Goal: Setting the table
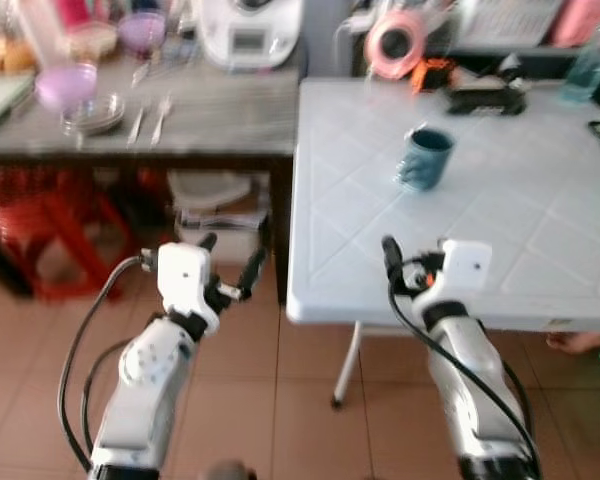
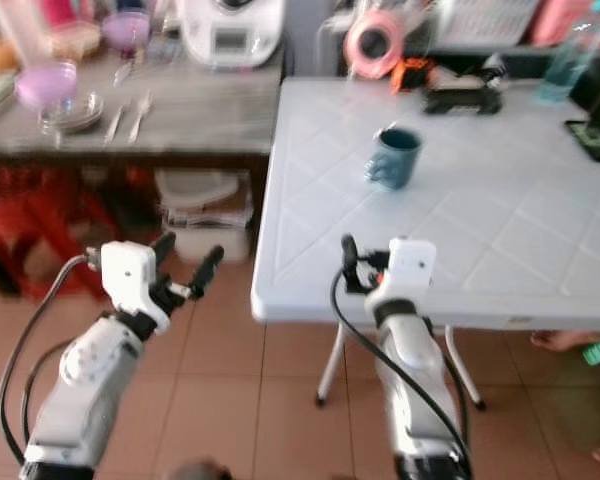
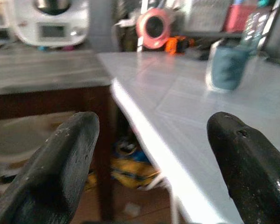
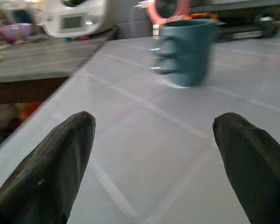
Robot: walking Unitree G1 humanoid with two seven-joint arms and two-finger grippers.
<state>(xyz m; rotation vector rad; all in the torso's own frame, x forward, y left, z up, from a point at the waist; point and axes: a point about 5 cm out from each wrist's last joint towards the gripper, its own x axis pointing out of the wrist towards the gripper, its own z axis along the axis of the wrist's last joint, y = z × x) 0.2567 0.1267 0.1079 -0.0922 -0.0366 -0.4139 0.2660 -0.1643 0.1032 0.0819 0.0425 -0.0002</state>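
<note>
- Blue mug (image 1: pixel 425 158) upright on the white table (image 1: pixel 540 250), toward the middle, well back from the near edge, handle turned to the robot's left.
- Along the white table's far edge: a pink tape roll (image 1: pixel 395 40), a black object (image 1: pixel 485 98) beside it, a bluish bottle (image 1: pixel 587 68) near the far right corner, cut off by the frame.
- To the left, touching the white table's left edge, a wooden table (image 1: pixel 220 115) bearing a white appliance (image 1: pixel 250 30) at its far edge, a purple bowl (image 1: pixel 67 85), a glass dish (image 1: pixel 93 115) just beside the bowl, and a fork and spoon (image 1: pixel 148 118) side by side.
- Under the wooden table, red plastic stools (image 1: pixel 40 225) and stacked white containers (image 1: pixel 215 205), partly hidden by the tabletop's shadow.
- Left tool (image 1: pixel 232 268) raised over the tiled floor, short of the white table's near left corner, fingers spread wide with nothing between them.
- Right tool (image 4: pixel 154 154) at the white table's near edge, pointing toward the mug, fingers wide apart, holding nothing.
- A person's foot (image 1: pixel 583 343) on the floor below the table's near right, cut off.
- Whole scene blurred; small items at the wooden table's far left hard to make out.
</note>
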